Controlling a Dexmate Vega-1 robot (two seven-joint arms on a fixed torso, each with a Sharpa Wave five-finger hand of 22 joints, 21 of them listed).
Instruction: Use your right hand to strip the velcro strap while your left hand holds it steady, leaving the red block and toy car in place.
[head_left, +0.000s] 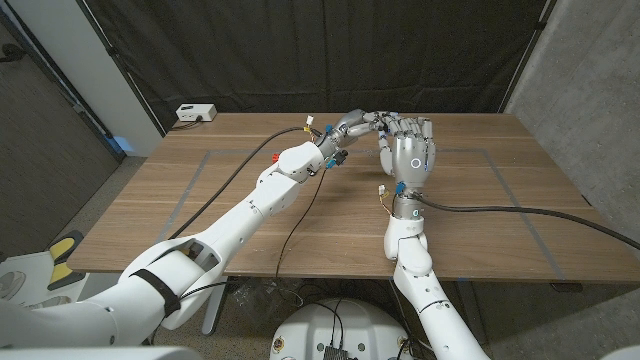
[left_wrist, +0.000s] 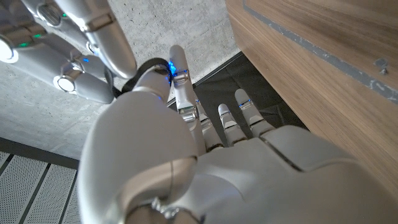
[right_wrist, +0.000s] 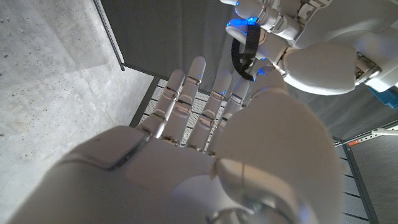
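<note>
Both hands meet above the far middle of the wooden table (head_left: 480, 200). My left hand (head_left: 350, 127) reaches in from the left, and its fingertips (right_wrist: 252, 22) pinch a black velcro strap (right_wrist: 244, 53) that hangs as a small loop. My right hand (head_left: 410, 150) stands upright beside it, fingers pointing up and apart (right_wrist: 193, 81). In the left wrist view, two right-hand fingers (left_wrist: 99, 37) reach to the strap (left_wrist: 138, 70) behind my left hand (left_wrist: 205, 155). Whether they grip it is unclear.
A small white box (head_left: 195, 113) sits at the table's far left corner. Grey tape lines (head_left: 200, 165) mark a rectangle on the wood. A black cable (head_left: 520, 210) runs from my right wrist across the table's right side.
</note>
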